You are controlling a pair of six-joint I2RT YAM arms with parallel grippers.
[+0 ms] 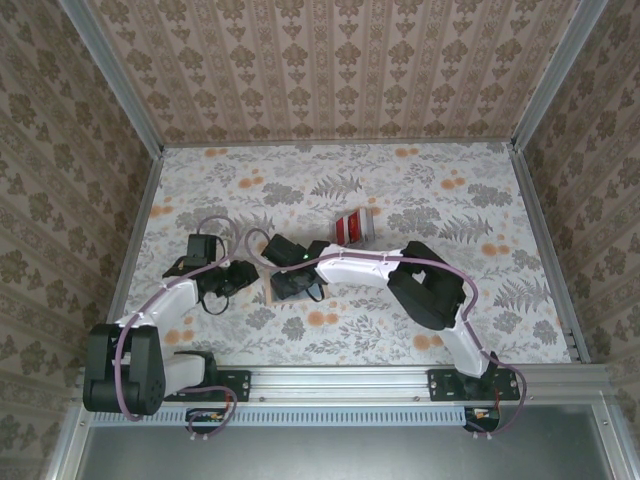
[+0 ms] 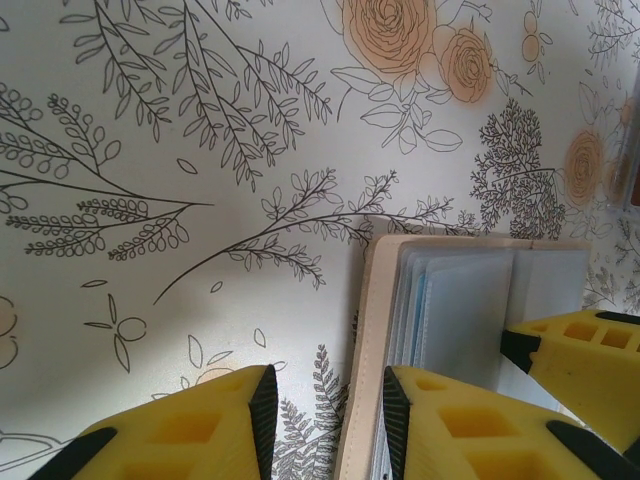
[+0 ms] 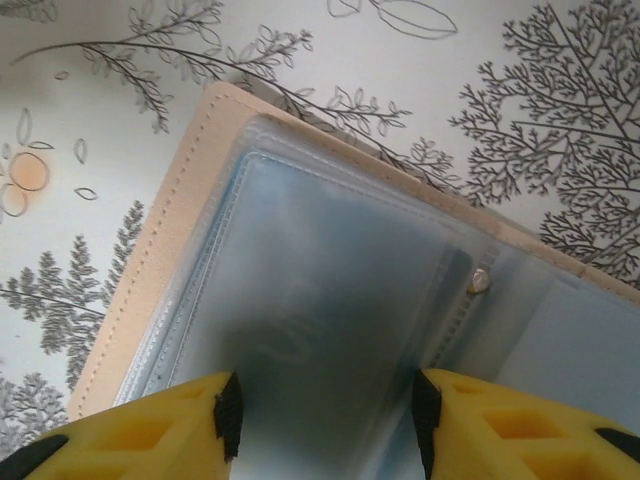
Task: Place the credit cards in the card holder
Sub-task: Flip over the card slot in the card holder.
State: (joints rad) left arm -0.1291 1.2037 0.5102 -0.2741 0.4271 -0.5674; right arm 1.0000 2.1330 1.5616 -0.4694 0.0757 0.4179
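The surface (image 1: pixel 400 190) is covered by a pale cloth printed with grey ferns and orange flowers, and it is enclosed on three sides by walls (image 1: pixel 330 60) papered in a tan damask pattern. A metal rail (image 1: pixel 420 385) is seen along the near edge, where both arm bases are bolted. The holder (image 1: pixel 285 290) is laid open on the surface, left of centre and towards the near side, with its peach cover down and its clear blue-grey pockets (image 3: pixel 330 300) facing up. A small metal stud (image 3: pixel 480 281) is seen at its fold. The left gripper (image 2: pixel 328 425) is held low over the holder's left edge with its jaws parted. The stitched peach edge lies in the gap, close to the jaw on the holder's side, and is not clamped. The right gripper (image 3: pixel 322 420) is held just above the pockets, jaws spread to either side of one clear sleeve, with nothing grasped between them. The cards (image 1: pixel 352 227), red with white bands, are in a clear plastic container on the surface farther back and to the right of the holder, apart from both grippers.
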